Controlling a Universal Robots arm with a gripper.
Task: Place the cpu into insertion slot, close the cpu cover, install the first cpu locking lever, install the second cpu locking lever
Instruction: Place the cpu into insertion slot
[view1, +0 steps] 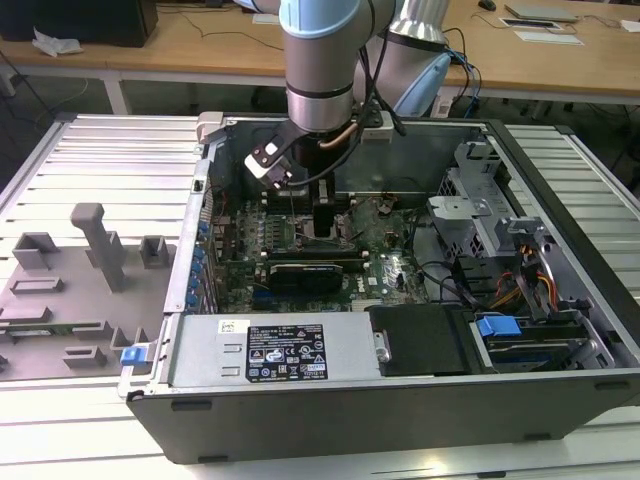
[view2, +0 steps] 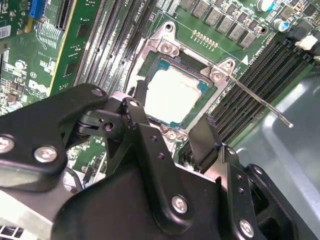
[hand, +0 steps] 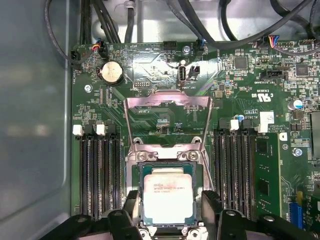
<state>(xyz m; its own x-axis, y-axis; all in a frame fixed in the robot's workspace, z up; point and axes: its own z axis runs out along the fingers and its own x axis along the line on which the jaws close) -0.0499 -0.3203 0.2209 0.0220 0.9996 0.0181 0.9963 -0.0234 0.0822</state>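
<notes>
Both jaws flank the cpu (hand: 168, 197) seated in the insertion slot (hand: 136, 182).

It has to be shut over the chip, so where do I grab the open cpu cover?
The cpu cover stands hinged open beside the seated cpu; probably pinch its free crossbar, coming from above, since that thin edge sticks up clear.

Slatted metal table (view1: 110, 160), open computer case (view1: 300, 420), grey fixtures (view1: 100, 240)

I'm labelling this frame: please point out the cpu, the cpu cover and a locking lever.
cpu (hand: 167, 197): first wrist view, centre of metal top.
cpu cover (hand: 167, 101): first wrist view, end bar of open frame.
locking lever (view2: 260, 101): second wrist view, middle of rod.
</notes>
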